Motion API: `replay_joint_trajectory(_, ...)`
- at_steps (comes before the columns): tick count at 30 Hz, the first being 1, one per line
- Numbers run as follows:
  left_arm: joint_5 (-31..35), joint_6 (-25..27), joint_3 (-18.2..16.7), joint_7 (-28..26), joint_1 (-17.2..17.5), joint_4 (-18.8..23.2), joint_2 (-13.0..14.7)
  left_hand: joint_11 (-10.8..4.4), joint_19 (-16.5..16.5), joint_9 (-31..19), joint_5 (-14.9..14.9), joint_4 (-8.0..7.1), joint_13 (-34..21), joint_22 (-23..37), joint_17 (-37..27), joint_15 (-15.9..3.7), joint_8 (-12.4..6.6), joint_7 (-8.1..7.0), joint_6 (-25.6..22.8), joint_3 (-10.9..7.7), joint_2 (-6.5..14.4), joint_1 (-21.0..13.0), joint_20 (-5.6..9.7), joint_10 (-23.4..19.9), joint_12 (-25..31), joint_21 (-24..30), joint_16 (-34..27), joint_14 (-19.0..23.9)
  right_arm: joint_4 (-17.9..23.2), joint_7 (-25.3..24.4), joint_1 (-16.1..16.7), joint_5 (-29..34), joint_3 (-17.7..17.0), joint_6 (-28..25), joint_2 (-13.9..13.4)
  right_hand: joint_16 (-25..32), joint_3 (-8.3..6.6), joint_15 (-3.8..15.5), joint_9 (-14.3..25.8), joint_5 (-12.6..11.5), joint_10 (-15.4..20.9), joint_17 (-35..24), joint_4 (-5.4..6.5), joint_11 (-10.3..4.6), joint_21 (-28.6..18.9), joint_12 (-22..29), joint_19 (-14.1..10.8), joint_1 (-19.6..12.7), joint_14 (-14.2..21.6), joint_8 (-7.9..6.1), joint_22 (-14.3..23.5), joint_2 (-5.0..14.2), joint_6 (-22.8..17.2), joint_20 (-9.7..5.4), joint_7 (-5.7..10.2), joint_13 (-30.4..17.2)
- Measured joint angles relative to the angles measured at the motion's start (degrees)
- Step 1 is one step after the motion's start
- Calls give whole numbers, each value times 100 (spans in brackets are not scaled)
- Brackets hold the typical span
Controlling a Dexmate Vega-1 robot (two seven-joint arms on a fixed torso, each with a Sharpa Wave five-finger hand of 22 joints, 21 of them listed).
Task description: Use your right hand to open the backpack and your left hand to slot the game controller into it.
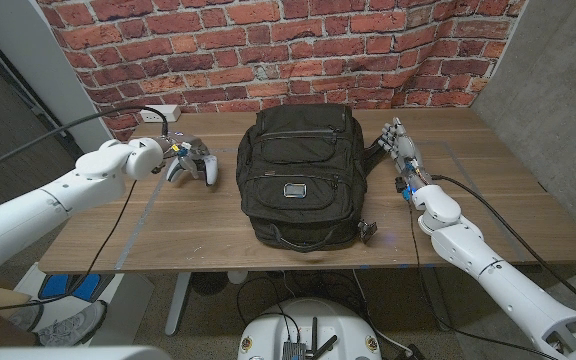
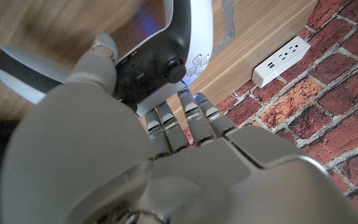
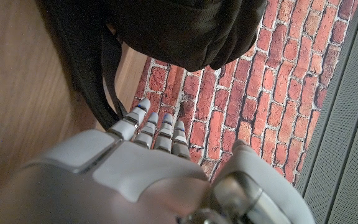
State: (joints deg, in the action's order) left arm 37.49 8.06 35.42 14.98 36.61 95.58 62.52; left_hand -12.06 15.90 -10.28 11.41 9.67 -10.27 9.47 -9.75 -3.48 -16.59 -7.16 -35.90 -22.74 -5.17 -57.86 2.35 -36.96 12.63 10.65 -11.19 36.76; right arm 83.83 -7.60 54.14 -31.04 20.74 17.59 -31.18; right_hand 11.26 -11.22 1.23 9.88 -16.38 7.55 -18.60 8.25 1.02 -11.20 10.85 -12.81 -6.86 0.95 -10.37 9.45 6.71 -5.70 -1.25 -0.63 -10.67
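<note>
Left hand (image 1: 171, 152) grips the game controller (image 1: 194, 166); right hand (image 1: 402, 147) (fingers apart, empty) waits beside the backpack (image 1: 302, 175).

Even, moderately bright overhead light across the wooden table (image 1: 488, 190); the backpack (image 1: 301, 175) casts only a soft, short shadow at its base. Straight edges bow slightly toward the head view's corners. In the left wrist view the near left hand (image 2: 135, 168) is soft-focused and a blue glow reflects on the table top. The right wrist view blurs nearby wood.
</note>
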Motion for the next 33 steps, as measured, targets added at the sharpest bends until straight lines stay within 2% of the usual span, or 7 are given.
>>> replay_joint_trajectory(6, -27, 96, -133, 24, 158, 236, 115, 2, 58, 0, 0, 0, 1, 0, 0, 0, 2, 6, 6, 0, 1, 1, -4, -1, 0, 0, 0, 0, 157, -37, 102, 52, -27, -29, -93, 0, -22, 0, 0, 0, 0, 26, -22, 0, 0, 0, 1, 0, 0, 0, 0, 0, 0, 1, 0, 0)
replay_joint_trajectory(13, -57, 241, -266, 66, 331, 484, 230, 2, 62, 0, -15, 8, 2, -1, 1, 0, 44, -11, -19, 8, 10, 10, 0, -1, -6, 0, 0, 0, 552, -200, 349, 232, -91, -121, -324, 0, -55, 0, 0, 0, 0, 50, -56, 0, 0, 0, 1, -1, 0, -24, 0, 0, -21, 1, -21, 0)
replay_joint_trajectory(20, -76, 375, -379, 96, 482, 695, 313, -11, 62, 1, 6, 15, 2, -1, 1, 9, 54, -9, -34, 15, 20, 20, 0, -15, -41, 0, 0, 8, 918, -399, 573, 493, -147, -212, -518, 0, -103, 0, 0, 18, 32, 92, -149, -31, 0, 0, -19, -50, 0, -23, 0, -15, -61, -19, -1, 0)
replay_joint_trajectory(21, -76, 385, -383, 99, 488, 703, 317, -21, 62, 1, 6, 16, 2, -1, 2, 22, 65, -11, -36, 15, 23, 23, 0, -24, -45, 0, 0, 21, 947, -412, 593, 510, -154, -214, -535, 0, -120, 4, 0, 28, 32, 102, -165, -31, 0, 0, -41, -101, 4, -23, 0, 39, -82, -41, -22, 0)
replay_joint_trajectory(27, -92, 498, -460, 105, 613, 844, 371, -3, 62, 1, 6, 14, -1, -1, -24, -10, 69, -31, -55, 13, 23, 23, 0, -62, -49, 0, 1, 52, 1258, -592, 796, 786, -217, -262, -695, 0, -135, 22, 0, 43, 32, 133, -226, -31, 0, 0, -50, -149, 23, -23, 0, 82, -82, -50, -22, 0)
replay_joint_trajectory(33, -104, 617, -533, 102, 732, 977, 419, -7, 94, 1, 5, 14, -1, -1, -27, 10, 87, -30, -95, 13, 23, 23, -31, -105, -51, 0, 2, 73, 1502, -753, 974, 1070, -269, -299, -814, 0, -157, 41, 9, 43, 43, 164, -338, -43, 0, 0, -73, -237, 42, -59, 0, -6, -173, -74, -20, 0)
